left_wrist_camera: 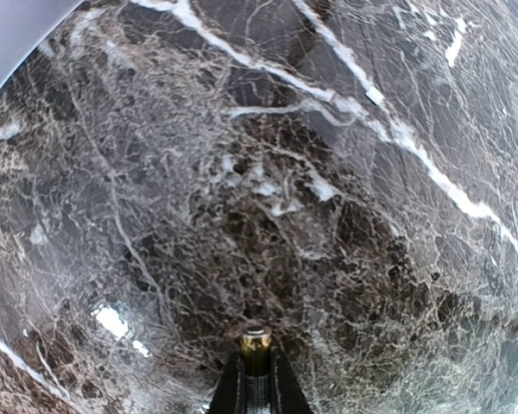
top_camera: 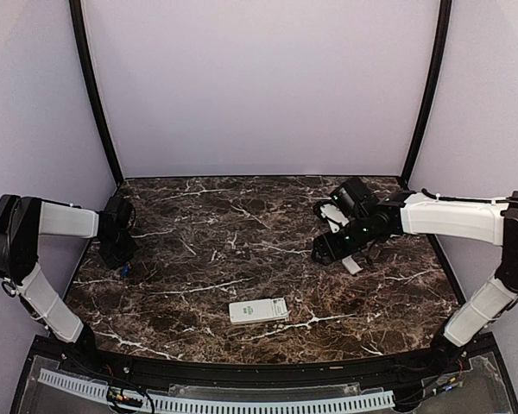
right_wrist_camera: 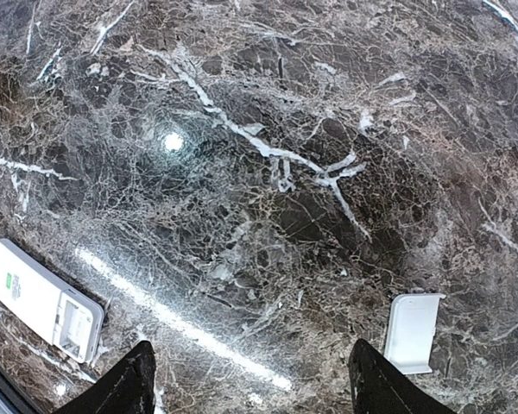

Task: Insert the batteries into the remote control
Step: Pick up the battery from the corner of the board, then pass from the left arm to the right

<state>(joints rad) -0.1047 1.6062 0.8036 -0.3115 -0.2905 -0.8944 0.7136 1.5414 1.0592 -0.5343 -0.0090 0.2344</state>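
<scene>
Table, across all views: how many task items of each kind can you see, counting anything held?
remote control: 1
white battery cover: 1, lying loose
battery: 1, held in the left gripper
Total: 3

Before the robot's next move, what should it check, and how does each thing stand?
1. Grip: ok, left gripper shut on a battery.
2. Compartment uncovered on the remote control: ok.
3. The battery cover out of the way: ok, lying apart from the remote on the table.
4. Spare hand: ok, right gripper open, empty.
5. Which way the battery must face: cannot tell.
</scene>
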